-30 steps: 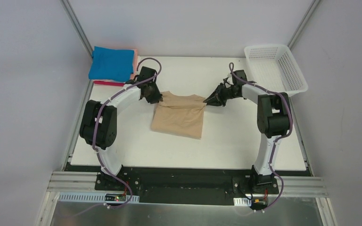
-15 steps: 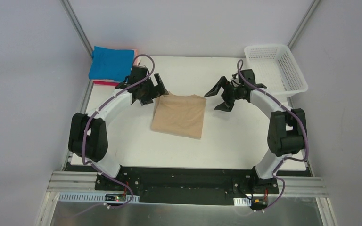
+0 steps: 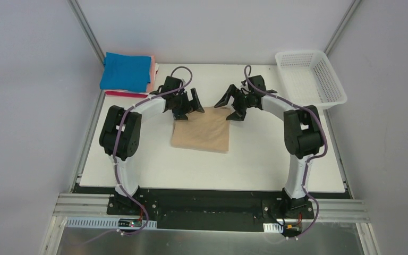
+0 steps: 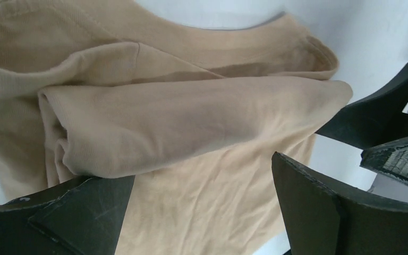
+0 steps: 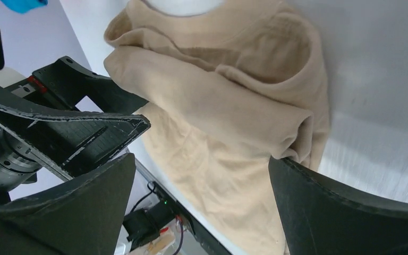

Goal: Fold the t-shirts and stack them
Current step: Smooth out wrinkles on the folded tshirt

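A tan t-shirt (image 3: 201,131) lies folded into a rectangle mid-table, its collar edge at the far side. My left gripper (image 3: 188,107) hovers open over its far left corner, and my right gripper (image 3: 230,106) hovers open over its far right corner. The left wrist view shows the tan t-shirt (image 4: 191,117) with a folded sleeve below my left gripper (image 4: 202,170), nothing held. Under my right gripper (image 5: 199,159) the tan t-shirt (image 5: 228,106) lies loose too. A stack of folded t-shirts (image 3: 126,71), blue on top over pink and red, sits at the back left.
A white mesh basket (image 3: 312,77) stands at the table's back right corner. Metal frame posts rise at both back corners. The two grippers face each other closely over the shirt's far edge.
Both grippers were shut on the shirt's far corners a second ago; they have opened, let go, and swung inward toward each other over the far edge. The shirt lies flatter.
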Controlling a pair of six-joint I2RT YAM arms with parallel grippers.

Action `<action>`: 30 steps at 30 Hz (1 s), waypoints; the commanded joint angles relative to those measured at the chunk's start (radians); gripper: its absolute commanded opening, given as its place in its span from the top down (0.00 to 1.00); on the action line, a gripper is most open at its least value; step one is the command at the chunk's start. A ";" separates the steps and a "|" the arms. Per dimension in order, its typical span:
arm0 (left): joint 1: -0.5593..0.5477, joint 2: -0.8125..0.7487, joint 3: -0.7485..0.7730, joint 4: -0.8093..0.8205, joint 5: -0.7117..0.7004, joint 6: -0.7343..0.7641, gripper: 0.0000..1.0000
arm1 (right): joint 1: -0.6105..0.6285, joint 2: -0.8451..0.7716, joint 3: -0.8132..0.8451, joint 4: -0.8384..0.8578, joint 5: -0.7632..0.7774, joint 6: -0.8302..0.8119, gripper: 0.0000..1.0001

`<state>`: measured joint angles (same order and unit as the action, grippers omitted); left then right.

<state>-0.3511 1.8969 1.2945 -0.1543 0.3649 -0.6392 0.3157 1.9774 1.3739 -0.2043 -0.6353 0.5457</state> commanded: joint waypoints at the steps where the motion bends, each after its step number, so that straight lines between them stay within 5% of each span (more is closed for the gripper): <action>1: 0.034 0.105 0.121 0.014 -0.012 0.023 0.02 | -0.019 0.092 0.107 0.077 0.049 -0.004 0.01; 10: 0.080 0.246 0.191 -0.017 -0.024 -0.014 0.03 | -0.063 0.254 0.161 0.091 0.051 0.045 0.01; 21: 0.084 0.073 0.195 -0.006 0.058 0.065 0.03 | -0.056 0.092 0.205 0.083 0.017 0.007 0.01; 30: 0.087 0.188 0.307 -0.006 0.020 0.067 0.02 | -0.035 0.154 0.237 0.145 -0.022 0.047 0.01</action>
<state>-0.2794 2.0411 1.5242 -0.1608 0.4255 -0.6014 0.2710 2.1231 1.5642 -0.1070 -0.6365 0.5831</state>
